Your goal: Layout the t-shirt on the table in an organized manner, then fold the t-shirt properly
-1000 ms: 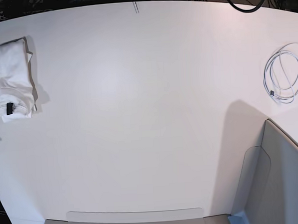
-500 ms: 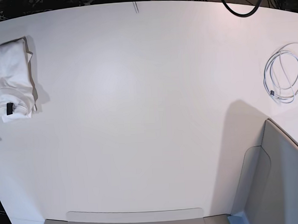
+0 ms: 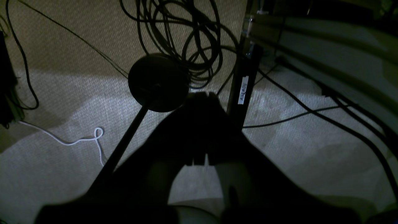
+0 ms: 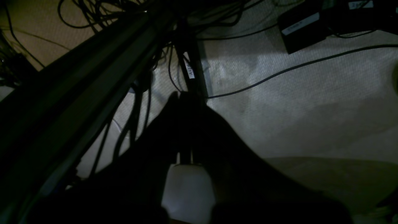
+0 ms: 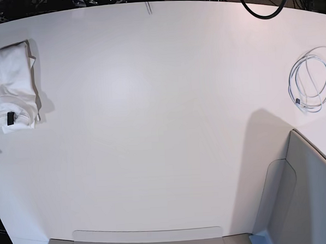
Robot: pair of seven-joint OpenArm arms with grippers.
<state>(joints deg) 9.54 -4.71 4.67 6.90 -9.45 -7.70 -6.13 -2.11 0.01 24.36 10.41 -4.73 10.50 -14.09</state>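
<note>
The t-shirt (image 5: 11,89) lies folded at the desk's (image 5: 151,101) upper left; both grippers' fingers (image 3: 199,130) (image 4: 186,124) pressed together, empty; reach, spread them, pinch one shirt edge

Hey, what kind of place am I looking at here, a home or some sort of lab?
Most likely a robotics lab or test workspace: a large white table holding only a folded t-shirt and a coiled white cable, with tangled black cables on carpet below.

Each tool, left (image 3: 199,130) and right (image 4: 186,127), is a dark, tapering silhouette.
</note>
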